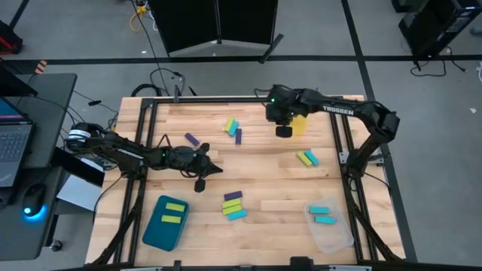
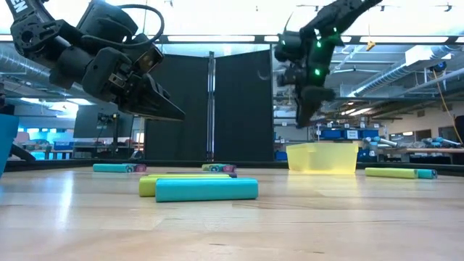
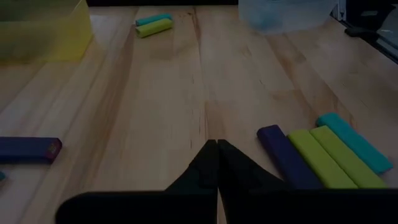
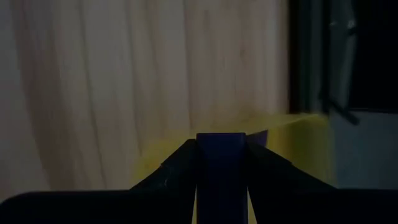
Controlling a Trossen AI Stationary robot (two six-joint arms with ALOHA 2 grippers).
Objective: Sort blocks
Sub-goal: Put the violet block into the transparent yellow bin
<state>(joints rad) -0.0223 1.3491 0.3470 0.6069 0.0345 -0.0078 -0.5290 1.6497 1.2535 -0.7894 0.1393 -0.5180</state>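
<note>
Cyan block [image 2: 206, 190] sits closest in the low view. Right gripper [image 4: 222, 163] is clamped on a purple block [image 4: 222, 174] right above the yellow bin [image 1: 299, 123] (left gripper [image 3: 217, 163] pinched shut, empty, mid-table). I'd centre over the bin before releasing.

Overhead, table-level, two wrist cameras

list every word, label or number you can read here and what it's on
"TROSSEN": white letters on the dark upper link of the right arm, high view.
White lettering on the left arm's dark housing, low view: cut off at the picture's edge, unreadable.
Coloured flat blocks and yellow, teal and clear plastic bins: no readable text.
</note>
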